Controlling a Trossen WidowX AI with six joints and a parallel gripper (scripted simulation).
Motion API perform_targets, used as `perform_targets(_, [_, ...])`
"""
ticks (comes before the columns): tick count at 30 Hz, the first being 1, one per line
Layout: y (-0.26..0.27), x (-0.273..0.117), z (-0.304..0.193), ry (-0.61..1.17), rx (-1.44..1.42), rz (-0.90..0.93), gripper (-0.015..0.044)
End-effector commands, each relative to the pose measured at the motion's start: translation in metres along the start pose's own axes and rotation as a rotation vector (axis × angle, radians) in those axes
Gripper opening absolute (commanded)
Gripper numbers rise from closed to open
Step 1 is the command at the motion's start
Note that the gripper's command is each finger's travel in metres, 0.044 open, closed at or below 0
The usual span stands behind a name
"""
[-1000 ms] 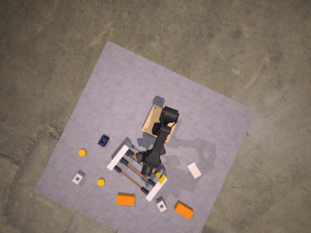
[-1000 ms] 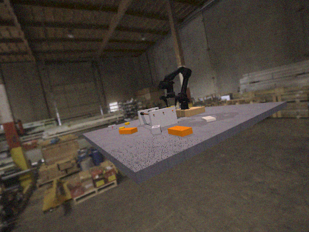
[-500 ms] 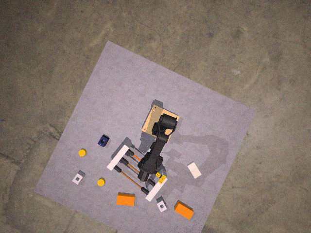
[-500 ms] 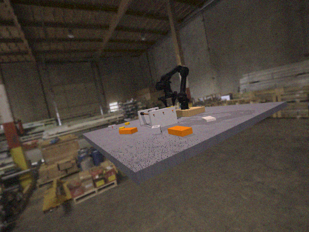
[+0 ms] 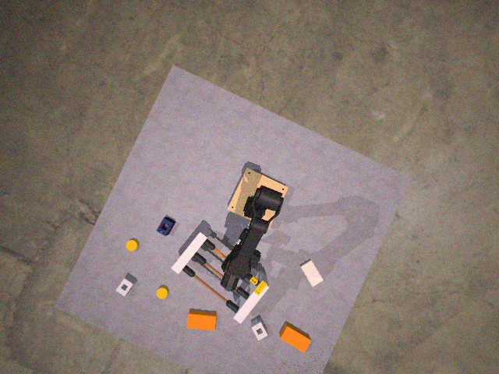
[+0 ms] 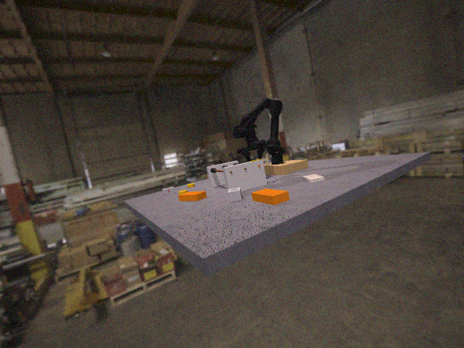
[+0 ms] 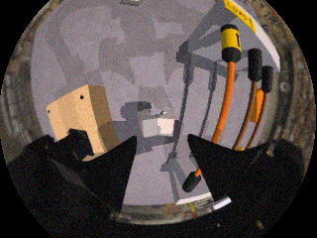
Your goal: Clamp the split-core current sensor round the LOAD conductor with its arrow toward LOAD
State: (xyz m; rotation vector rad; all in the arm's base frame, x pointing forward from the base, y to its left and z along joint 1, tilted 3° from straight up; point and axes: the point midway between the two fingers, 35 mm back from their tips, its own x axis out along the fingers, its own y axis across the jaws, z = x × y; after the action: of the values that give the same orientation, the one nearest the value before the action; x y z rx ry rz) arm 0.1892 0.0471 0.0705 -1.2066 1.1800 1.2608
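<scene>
A small pale grey and white block (image 7: 165, 127), apparently the open current sensor, stands on the table below and between the fingertips in the wrist view; its arrow cannot be made out. My gripper (image 7: 162, 138) (image 6: 253, 154) is open and empty, above the table on the robot-base side of the rack. The arm hides its fingertips in the top view. The conductor nearest the base (image 5: 219, 253) (image 7: 227, 109) is orange and carries a yellow sleeve (image 5: 253, 280) (image 7: 231, 40). A yellow label (image 5: 260, 287) (image 7: 240, 15) sits on the panel at that end; its text is not legible.
Two white panels (image 5: 189, 252) (image 5: 250, 305) hold the three conductors. Two orange blocks (image 5: 201, 320) (image 5: 295, 336), two yellow discs (image 5: 132, 245) (image 5: 162, 292), a dark blue holed block (image 5: 164, 224), two white holed blocks (image 5: 125, 286) (image 5: 259, 329) and a plain white block (image 5: 312, 273) lie around.
</scene>
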Motion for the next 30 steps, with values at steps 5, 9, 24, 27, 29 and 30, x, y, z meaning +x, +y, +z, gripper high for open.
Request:
perform_targets(5, [0.002,0.016,0.001,-0.004,-0.005,0.007,0.032])
perform_targets(9, [0.002,0.022,0.001,-0.004,-0.005,0.007,0.032])
perform_targets(24, [0.002,0.036,0.0,0.0,-0.007,0.002,0.0313])
perform_targets(27, [0.002,0.036,0.0,0.0,-0.007,0.002,0.0293])
perform_targets(29, [0.002,0.036,0.0,0.0,-0.007,0.002,0.028])
perform_targets(30, [0.002,0.036,0.0,0.0,-0.007,0.002,0.0273])
